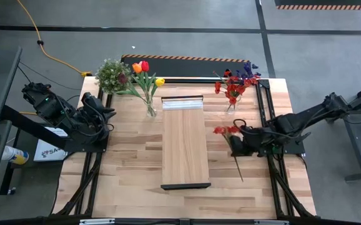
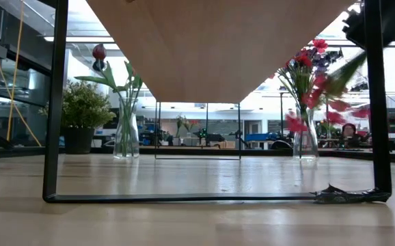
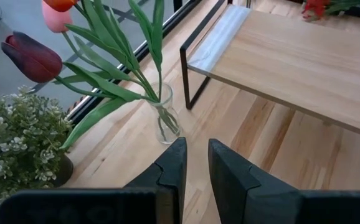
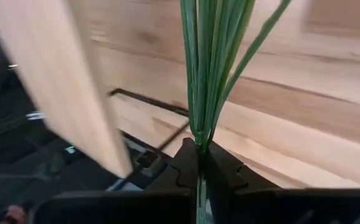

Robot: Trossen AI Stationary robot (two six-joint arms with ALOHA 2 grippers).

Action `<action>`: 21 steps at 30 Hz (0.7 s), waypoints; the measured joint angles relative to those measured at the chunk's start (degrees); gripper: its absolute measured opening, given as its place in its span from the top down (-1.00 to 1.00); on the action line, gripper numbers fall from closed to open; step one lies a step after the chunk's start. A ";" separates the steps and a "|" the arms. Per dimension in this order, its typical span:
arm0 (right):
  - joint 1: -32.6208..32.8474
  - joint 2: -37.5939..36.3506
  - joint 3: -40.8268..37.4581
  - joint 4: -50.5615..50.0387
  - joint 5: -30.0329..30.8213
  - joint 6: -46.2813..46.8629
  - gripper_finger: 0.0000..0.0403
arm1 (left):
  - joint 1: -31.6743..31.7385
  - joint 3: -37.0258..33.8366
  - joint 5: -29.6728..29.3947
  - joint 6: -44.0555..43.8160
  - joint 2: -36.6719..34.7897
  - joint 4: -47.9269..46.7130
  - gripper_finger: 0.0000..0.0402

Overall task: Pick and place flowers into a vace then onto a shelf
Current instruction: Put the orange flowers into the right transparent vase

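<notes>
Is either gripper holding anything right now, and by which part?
The right gripper is shut on the green stem of a red-blossomed artificial flower. The left gripper holds nothing.

The shelf (image 1: 185, 142) stands in the middle of the table (image 1: 130, 169) and splits it into two sides. There is open room under the shelf, between its thin dark legs. At the far edge, a glass vase of tulips (image 1: 150, 110) and a bushy potted plant (image 1: 112, 75) block the left side. A vase of red flowers (image 1: 230, 105) blocks the far right. The near part of the table is bare on both sides.
</notes>
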 joint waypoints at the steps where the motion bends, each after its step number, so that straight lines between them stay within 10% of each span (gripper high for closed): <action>1: 0.02 0.00 0.00 1.18 0.75 -0.80 0.98 | 0.00 0.00 0.00 -0.04 0.00 0.00 0.49; 21: 6.23 -0.04 0.07 26.83 30.07 -21.75 0.99 | 0.00 0.00 -0.83 -1.76 0.03 0.12 0.49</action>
